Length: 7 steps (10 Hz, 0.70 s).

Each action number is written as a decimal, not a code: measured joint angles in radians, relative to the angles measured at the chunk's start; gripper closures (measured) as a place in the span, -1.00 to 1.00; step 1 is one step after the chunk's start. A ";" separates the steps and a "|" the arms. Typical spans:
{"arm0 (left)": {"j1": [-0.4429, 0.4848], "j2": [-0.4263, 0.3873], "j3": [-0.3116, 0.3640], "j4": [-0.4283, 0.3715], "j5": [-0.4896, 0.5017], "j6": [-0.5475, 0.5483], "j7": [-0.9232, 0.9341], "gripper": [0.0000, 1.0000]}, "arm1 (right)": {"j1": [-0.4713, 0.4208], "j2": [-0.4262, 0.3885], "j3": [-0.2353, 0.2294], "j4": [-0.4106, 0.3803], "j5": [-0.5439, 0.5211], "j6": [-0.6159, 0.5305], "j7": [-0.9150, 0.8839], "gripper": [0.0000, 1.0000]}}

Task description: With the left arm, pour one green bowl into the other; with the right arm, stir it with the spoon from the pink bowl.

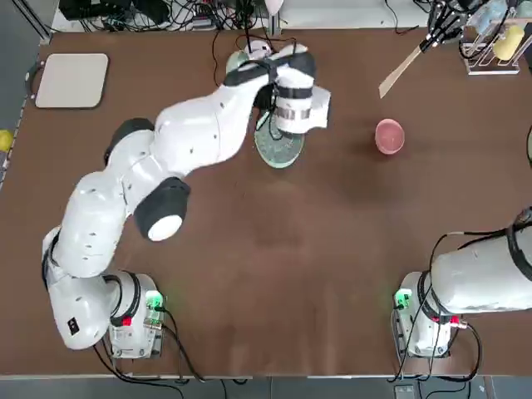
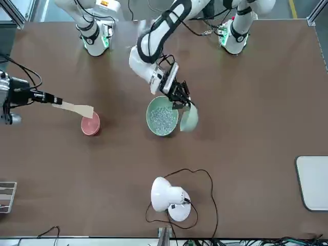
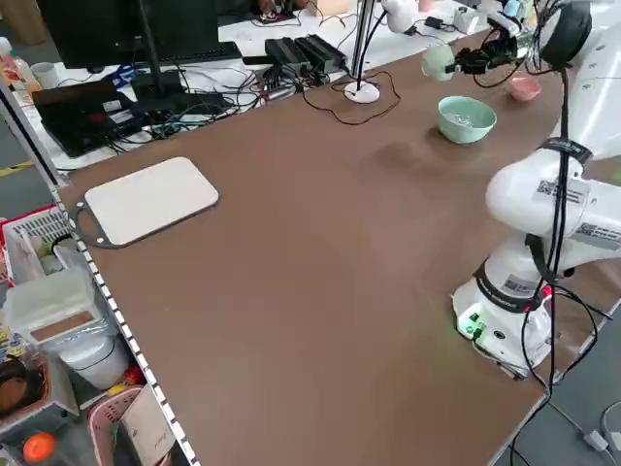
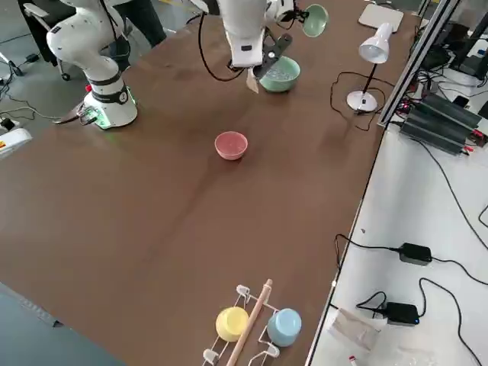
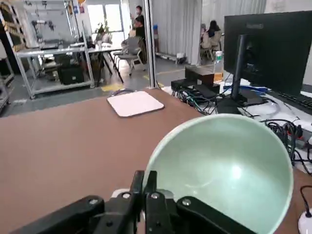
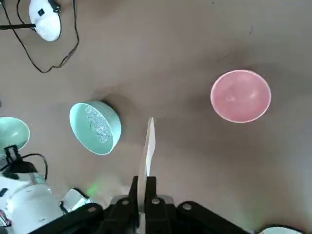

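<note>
the large teal-green bowl [image 2: 162,116] sits on the counter [image 2: 246,133] just above the middle of the front view's frame, with clear pieces [image 2: 163,121] heaped in it. the small mint-green bowl [image 2: 189,119] is just to its right in that frame, tipped on its side and raised off the counter, right by the left end effector [image 5: 144,181], which hangs beside the big bowl. that end effector is closed on the small bowl's rim, and the left wrist view looks into a bare, smooth inside.

the pink bowl [image 1: 389,136] stands upright on the counter at the upper right of the top view. the spoon [image 1: 400,72] is out of it, slanting up to the right above it in that frame, its wide end well apart from the big bowl. the right end effector [image 6: 144,185] is shut on the spoon's other end.

farther out, a white board [image 1: 72,81] lies at the upper left of the top view, and a white lamp [image 2: 168,197] stands at the lower middle of the front view.
</note>
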 joint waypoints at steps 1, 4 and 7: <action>0.030 -0.031 -0.016 -0.018 -0.028 0.018 0.002 0.91 | 0.035 -0.008 0.001 0.000 0.000 0.012 0.054 0.89; 0.150 -0.254 -0.088 -0.218 -0.149 0.166 0.005 0.91 | 0.122 -0.026 0.002 0.000 -0.009 0.025 0.182 0.89; 0.299 -0.433 -0.096 -0.433 -0.244 0.317 0.128 0.91 | 0.234 -0.045 0.006 0.000 -0.054 0.066 0.358 0.89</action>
